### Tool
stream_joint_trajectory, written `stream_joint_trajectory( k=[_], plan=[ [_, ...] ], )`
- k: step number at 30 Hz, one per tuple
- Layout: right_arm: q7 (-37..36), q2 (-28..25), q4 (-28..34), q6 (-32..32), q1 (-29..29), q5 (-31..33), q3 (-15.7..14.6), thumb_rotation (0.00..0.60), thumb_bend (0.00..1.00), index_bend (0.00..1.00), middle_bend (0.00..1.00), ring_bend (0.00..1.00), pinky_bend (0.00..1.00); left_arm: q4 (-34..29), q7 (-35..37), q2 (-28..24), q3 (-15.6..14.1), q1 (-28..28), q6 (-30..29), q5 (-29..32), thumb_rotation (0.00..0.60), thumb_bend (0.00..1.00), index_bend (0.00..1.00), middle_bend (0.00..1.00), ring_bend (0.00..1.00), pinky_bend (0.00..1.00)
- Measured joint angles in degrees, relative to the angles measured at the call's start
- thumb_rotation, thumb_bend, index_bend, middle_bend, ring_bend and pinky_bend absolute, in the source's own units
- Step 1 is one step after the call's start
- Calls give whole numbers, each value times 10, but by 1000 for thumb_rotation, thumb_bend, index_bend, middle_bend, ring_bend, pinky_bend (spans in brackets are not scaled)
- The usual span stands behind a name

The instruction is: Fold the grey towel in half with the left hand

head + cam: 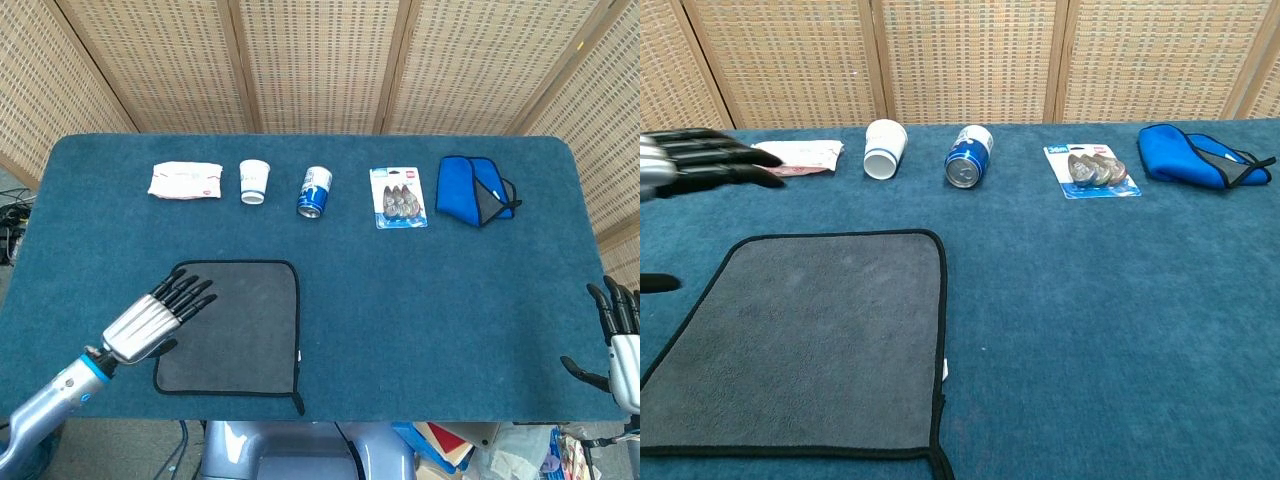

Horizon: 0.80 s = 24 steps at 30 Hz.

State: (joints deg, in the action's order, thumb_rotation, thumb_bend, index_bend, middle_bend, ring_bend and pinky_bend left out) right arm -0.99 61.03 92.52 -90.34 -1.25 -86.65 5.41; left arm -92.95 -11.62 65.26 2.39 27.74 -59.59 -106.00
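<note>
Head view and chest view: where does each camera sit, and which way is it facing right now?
Head view: high above the near edge, looking steeply down on the table; shows left hand over the grey towel, right hand at the edge.
Chest view: low, facing across toward the screen; only left hand.
Shared: towel, left hand, back row.

Flat grey microfibre towel (238,325) has black edging, the carpeted table surface (430,300) is teal, the folded fabric pouch (474,190) blue, the aluminium can (314,191) blue-and-white.
</note>
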Motion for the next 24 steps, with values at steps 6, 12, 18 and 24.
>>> stream_joint_trajectory(
  k=[6,12,18,24],
  plan=[
    [5,1,-7,28,-7,37,8,600,0,0,0,0,0,-1,-56,32,43,95,134,34,600,278,179,0,0,0],
    [0,2,-18,49,-12,63,15,600,0,0,0,0,0,14,-128,88,76,181,241,94,600,323,220,0,0,0],
    [-8,0,-24,54,-14,69,19,600,0,0,0,0,0,62,-173,144,93,241,299,132,600,330,246,0,0,0],
    [-14,0,-28,59,-15,78,21,600,0,0,0,0,0,90,-195,178,92,276,332,157,600,331,264,0,0,0]
  ],
)
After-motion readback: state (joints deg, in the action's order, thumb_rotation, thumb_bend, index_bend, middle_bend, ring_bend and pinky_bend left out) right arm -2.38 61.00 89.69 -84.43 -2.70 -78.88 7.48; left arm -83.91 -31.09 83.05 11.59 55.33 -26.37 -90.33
